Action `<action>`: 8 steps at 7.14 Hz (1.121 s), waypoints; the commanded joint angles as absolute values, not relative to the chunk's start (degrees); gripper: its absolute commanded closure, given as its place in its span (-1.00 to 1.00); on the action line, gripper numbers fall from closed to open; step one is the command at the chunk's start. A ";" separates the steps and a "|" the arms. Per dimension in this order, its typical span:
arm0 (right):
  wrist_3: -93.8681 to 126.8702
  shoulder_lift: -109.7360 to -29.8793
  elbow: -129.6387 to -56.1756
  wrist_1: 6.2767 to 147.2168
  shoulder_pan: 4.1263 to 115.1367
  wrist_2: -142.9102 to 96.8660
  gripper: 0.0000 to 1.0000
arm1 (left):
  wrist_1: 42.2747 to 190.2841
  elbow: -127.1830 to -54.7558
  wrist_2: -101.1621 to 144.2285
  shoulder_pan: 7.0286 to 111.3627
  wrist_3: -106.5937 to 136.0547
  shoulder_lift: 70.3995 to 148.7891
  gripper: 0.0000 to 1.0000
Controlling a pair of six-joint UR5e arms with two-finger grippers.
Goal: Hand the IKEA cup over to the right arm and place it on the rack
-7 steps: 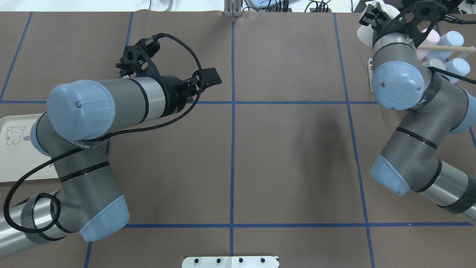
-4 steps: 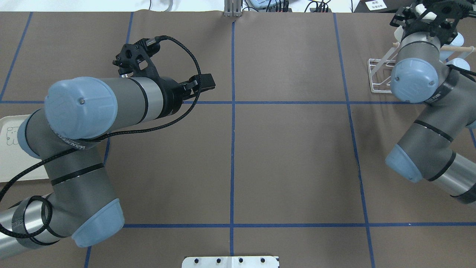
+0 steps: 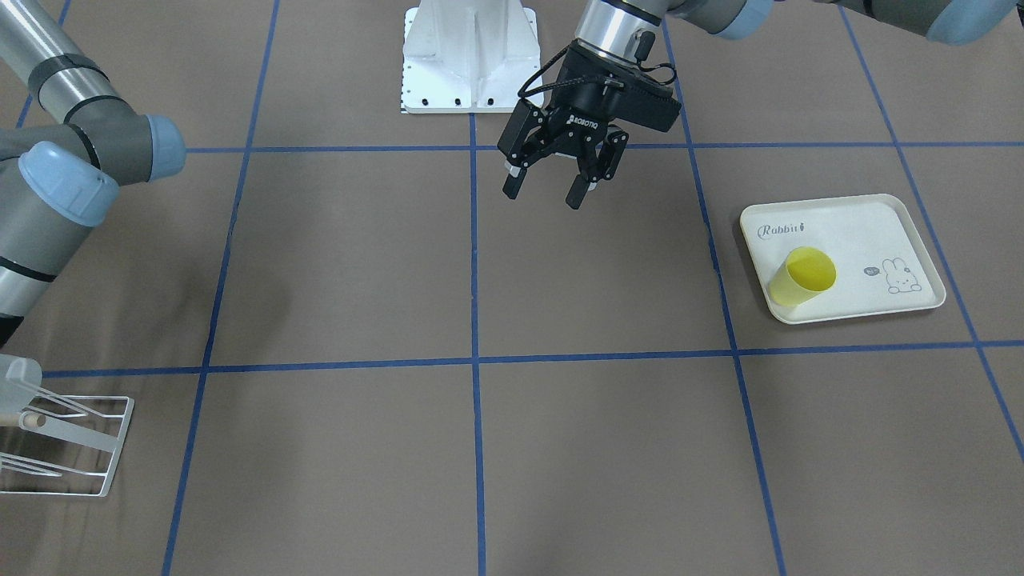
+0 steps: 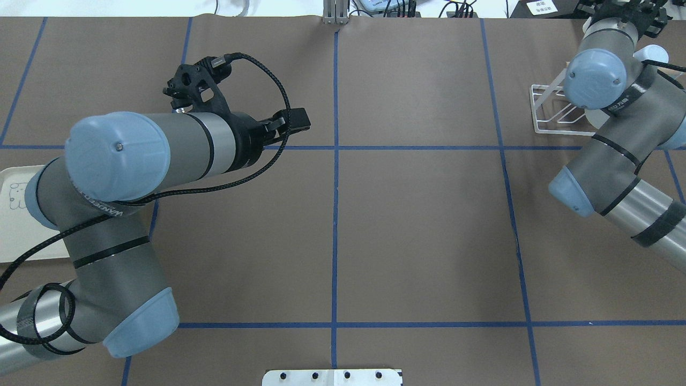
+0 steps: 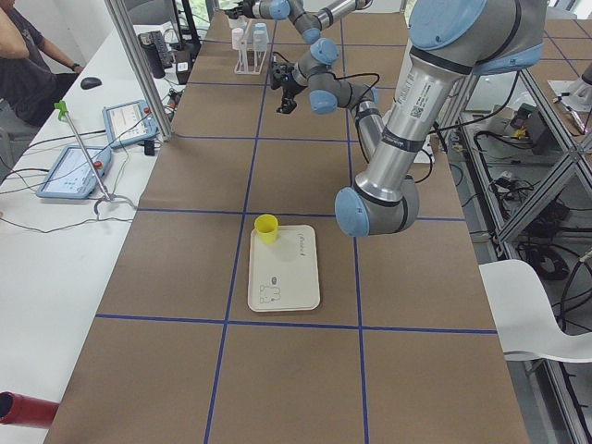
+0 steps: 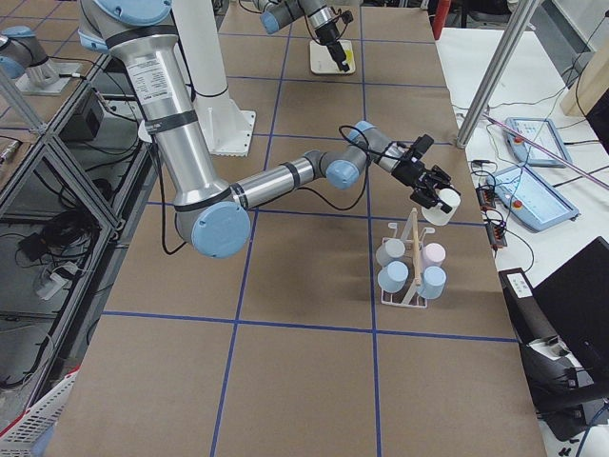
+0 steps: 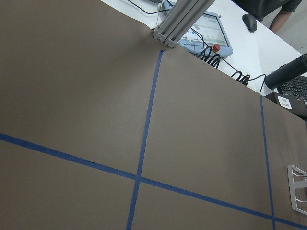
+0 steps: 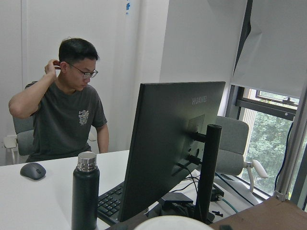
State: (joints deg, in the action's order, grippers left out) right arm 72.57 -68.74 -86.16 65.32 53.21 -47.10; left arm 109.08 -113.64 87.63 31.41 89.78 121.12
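The white IKEA cup (image 6: 443, 208) hangs just beyond the far end of the rack (image 6: 411, 249), with my right gripper (image 6: 431, 191) shut on it. Its rim (image 8: 172, 223) shows at the bottom of the right wrist view. The white wire rack (image 4: 552, 110) with its wooden dowel holds several pale blue, grey and pink cups. In the overhead view the right arm (image 4: 611, 91) covers much of it and the gripper is cut off by the top edge. My left gripper (image 3: 542, 194) is open and empty above mid-table, seen also from overhead (image 4: 293, 120).
A yellow cup (image 3: 802, 276) stands upright on the cream rabbit-print tray (image 3: 872, 232) on my left side. Beyond the table's far edge are a person (image 8: 67, 120), a monitor (image 8: 172, 143), a dark bottle (image 8: 85, 191) and tablets (image 6: 533, 143).
My right arm has swung outward and farther back, carrying the white cup past the rack's far end and uncovering the rack's near frame. The left arm drew back slightly, then held.
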 commanded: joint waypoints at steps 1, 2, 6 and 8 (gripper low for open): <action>70.58 -67.32 -80.43 59.00 53.96 -48.24 1.00 | 109.07 -113.64 87.63 31.38 90.00 121.11 -1.00; 70.58 -67.32 -79.90 58.80 53.88 -48.34 1.00 | 109.07 -113.64 87.63 31.29 90.00 121.03 -1.00; 70.58 -67.76 -79.63 57.75 52.91 -49.22 1.00 | 109.16 -113.64 87.63 31.38 90.09 121.03 -1.00; 70.58 -68.99 -79.45 56.51 52.38 -49.22 1.00 | 109.25 -113.64 87.71 31.20 90.18 120.94 -1.00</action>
State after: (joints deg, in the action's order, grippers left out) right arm 70.58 -68.24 -79.51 57.06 52.64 -49.20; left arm 109.18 -113.64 87.69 31.29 90.15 120.96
